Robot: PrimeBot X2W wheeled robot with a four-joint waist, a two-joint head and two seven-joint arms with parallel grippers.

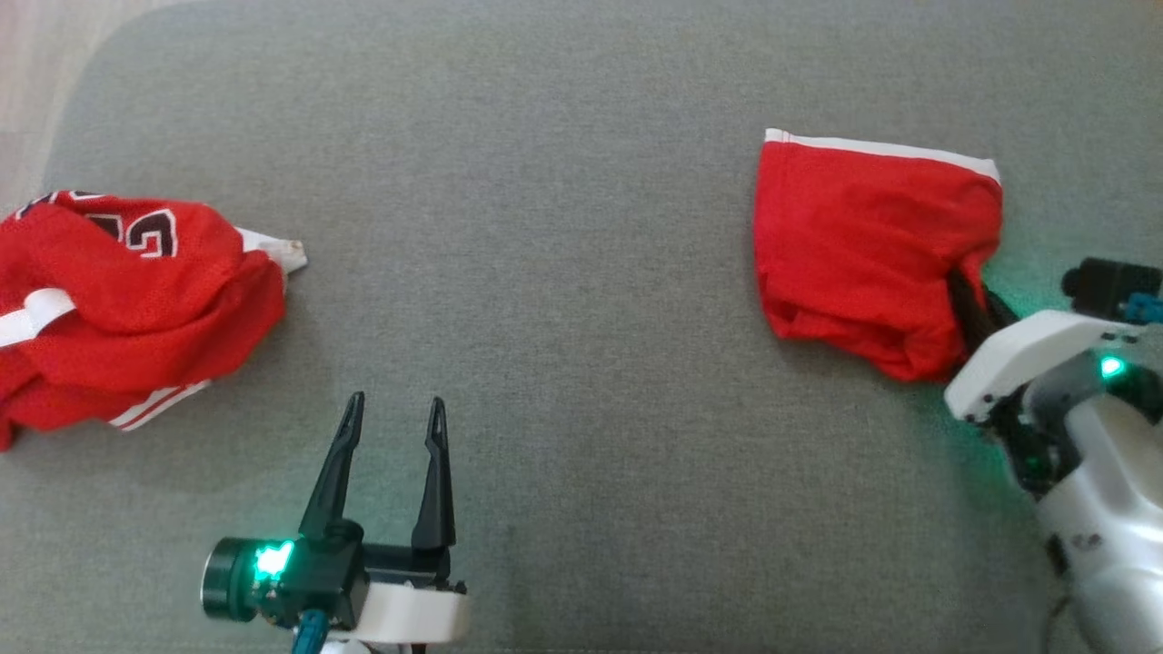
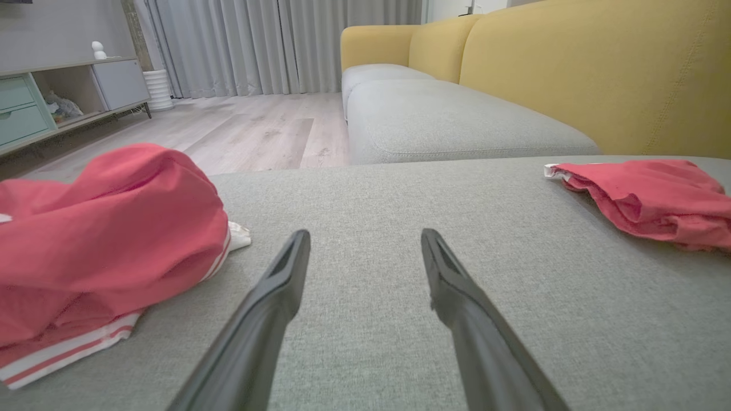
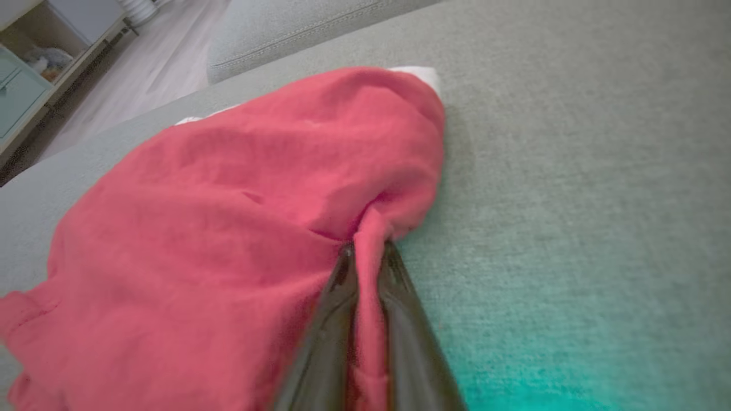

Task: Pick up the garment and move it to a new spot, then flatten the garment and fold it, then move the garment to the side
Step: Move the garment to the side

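Observation:
A red garment [image 1: 863,236] with a white band along its far edge lies bunched at the right of the grey cushion [image 1: 581,227]. My right gripper [image 1: 961,289] reaches into its near right edge. In the right wrist view the gripper [image 3: 365,249] is shut on a pinched fold of the garment [image 3: 228,228]. My left gripper [image 1: 397,400] stands open over bare cushion at the lower middle, holding nothing. In the left wrist view that gripper [image 2: 365,234] shows its fingers spread wide, with the garment [image 2: 651,191] far to its right.
A crumpled red jersey [image 1: 118,300] with white stripes and dark lettering lies at the cushion's left edge, also in the left wrist view [image 2: 103,240]. Beyond the cushion are a yellow sofa back [image 2: 571,68], wooden floor [image 2: 240,125] and a low cabinet [image 2: 34,103].

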